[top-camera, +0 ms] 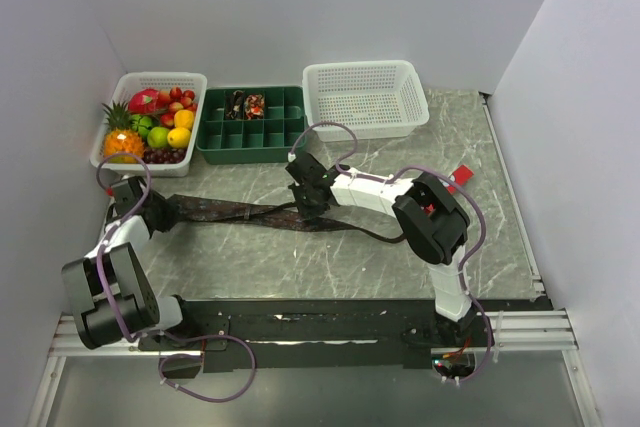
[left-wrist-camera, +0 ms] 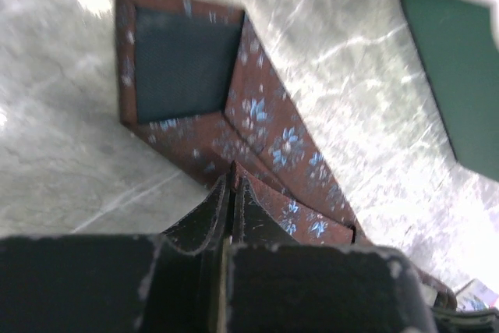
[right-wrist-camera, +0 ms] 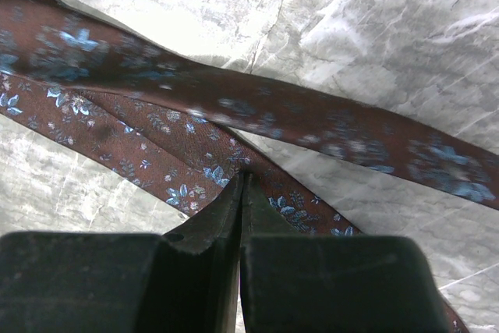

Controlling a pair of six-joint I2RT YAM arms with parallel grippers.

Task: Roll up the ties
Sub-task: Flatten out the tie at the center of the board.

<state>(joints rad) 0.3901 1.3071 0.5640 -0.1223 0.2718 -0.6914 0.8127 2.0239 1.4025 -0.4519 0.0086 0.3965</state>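
Note:
A dark brown tie point(top-camera: 230, 212) with small blue flowers lies stretched across the marble table, from the left side past the middle. In the left wrist view its wide pointed end point(left-wrist-camera: 257, 115) lies face down with the dark lining showing. My left gripper point(left-wrist-camera: 232, 175) is shut on a pinched fold of it just behind that end. My right gripper point(right-wrist-camera: 246, 178) is shut on the narrower part of the tie point(right-wrist-camera: 156, 154), where a second stretch of it point(right-wrist-camera: 327, 126) crosses just beyond the fingertips. From above, the left gripper point(top-camera: 163, 212) and the right gripper point(top-camera: 308, 213) hold the tie between them.
At the back stand a fruit basket point(top-camera: 150, 165), a green compartment tray point(top-camera: 215, 137) holding small dark bundles with red flecks point(top-camera: 248, 104), and a white basket point(top-camera: 365, 130). A small red bar point(top-camera: 460, 174) lies at the right. Walls close in on both sides.

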